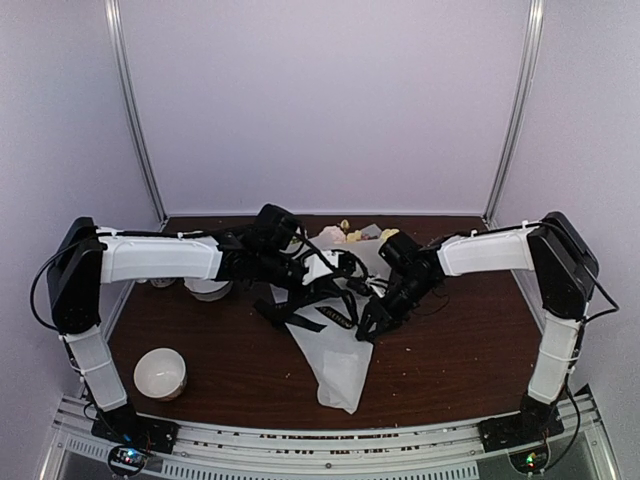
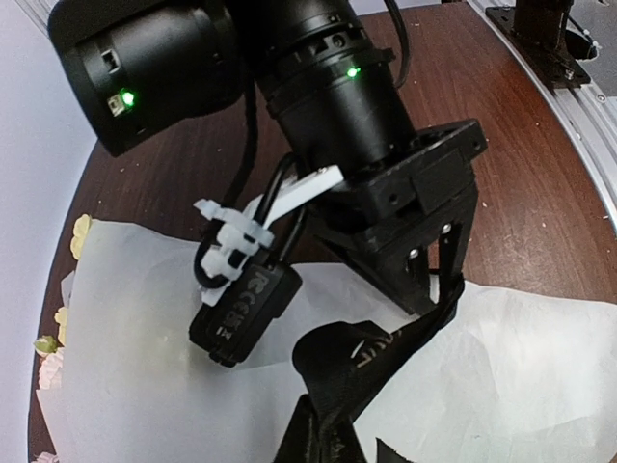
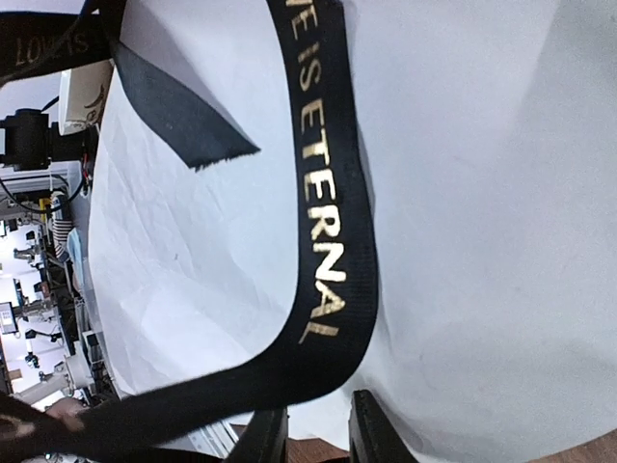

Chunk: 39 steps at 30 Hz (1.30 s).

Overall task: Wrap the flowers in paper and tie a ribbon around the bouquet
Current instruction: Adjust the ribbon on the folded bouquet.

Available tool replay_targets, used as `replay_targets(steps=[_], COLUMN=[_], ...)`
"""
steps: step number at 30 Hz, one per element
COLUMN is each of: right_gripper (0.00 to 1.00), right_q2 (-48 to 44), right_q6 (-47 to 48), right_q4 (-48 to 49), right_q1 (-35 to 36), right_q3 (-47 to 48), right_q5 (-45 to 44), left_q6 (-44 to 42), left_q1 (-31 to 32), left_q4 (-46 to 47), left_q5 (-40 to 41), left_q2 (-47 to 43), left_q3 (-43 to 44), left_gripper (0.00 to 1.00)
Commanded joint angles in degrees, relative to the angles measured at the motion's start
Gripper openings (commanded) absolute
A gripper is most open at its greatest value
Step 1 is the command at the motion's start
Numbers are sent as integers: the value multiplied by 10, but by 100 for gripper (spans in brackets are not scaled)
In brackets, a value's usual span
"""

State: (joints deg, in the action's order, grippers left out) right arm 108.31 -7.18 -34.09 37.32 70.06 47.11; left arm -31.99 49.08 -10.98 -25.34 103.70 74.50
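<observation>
The bouquet lies mid-table: a white paper (image 1: 340, 362) cone with its narrow end toward me and pale flowers (image 1: 352, 236) at the far wide end. Loops of black ribbon (image 1: 325, 318) with gold lettering lie across the cone. My left gripper (image 1: 305, 268) hovers over the cone's upper part, shut on the ribbon (image 2: 386, 357) at the bottom of its wrist view. My right gripper (image 1: 372, 325) sits at the cone's right edge. Its fingers (image 3: 371, 432) stand slightly apart with the ribbon (image 3: 328, 193) curving just past their tips over the paper (image 3: 482, 193). The flowers (image 2: 60, 338) peek out at the paper's (image 2: 145, 338) far edge.
A white bowl (image 1: 160, 372) stands at the front left of the brown table (image 1: 460, 350). A second white bowl (image 1: 208, 289) sits under my left forearm. The metal rail (image 1: 330, 440) runs along the near edge. The right arm's wrist (image 2: 328, 87) fills the left wrist view.
</observation>
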Motion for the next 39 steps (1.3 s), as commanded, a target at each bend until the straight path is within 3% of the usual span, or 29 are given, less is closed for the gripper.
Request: replay_targets(steps=[1,4,11,15,20,29,39], right_gripper=[24,26,24,20,18,13,28], right_q2=[-53,-78,-127,-209,-235,-158,-162], right_q6=[3,-44,-145,-271,-302,-376,-391], right_q4=[14,70,161,389,530,519,468], right_q1=[-23,-53,-69,-22,78,110,113], right_q3=[-28,-46,-95,-232,-292,-291,-273], right_q5=[35,34,-73,-161,-233,-315,-405], left_q6=[20,42,126,147,162,174,168], left_q1=[-5,-9,-26,-27,-28,-31,-31], left_q4=[26,46,98,117,135,137,130], left_q5=[-15,-10,20,27,26,31,27], left_q2=[-10,-6,24,39,47,50,51], left_q3=[-10,-12,-6,-7,-9,-8,-7], left_gripper=[0,0,0,0,0,0,0])
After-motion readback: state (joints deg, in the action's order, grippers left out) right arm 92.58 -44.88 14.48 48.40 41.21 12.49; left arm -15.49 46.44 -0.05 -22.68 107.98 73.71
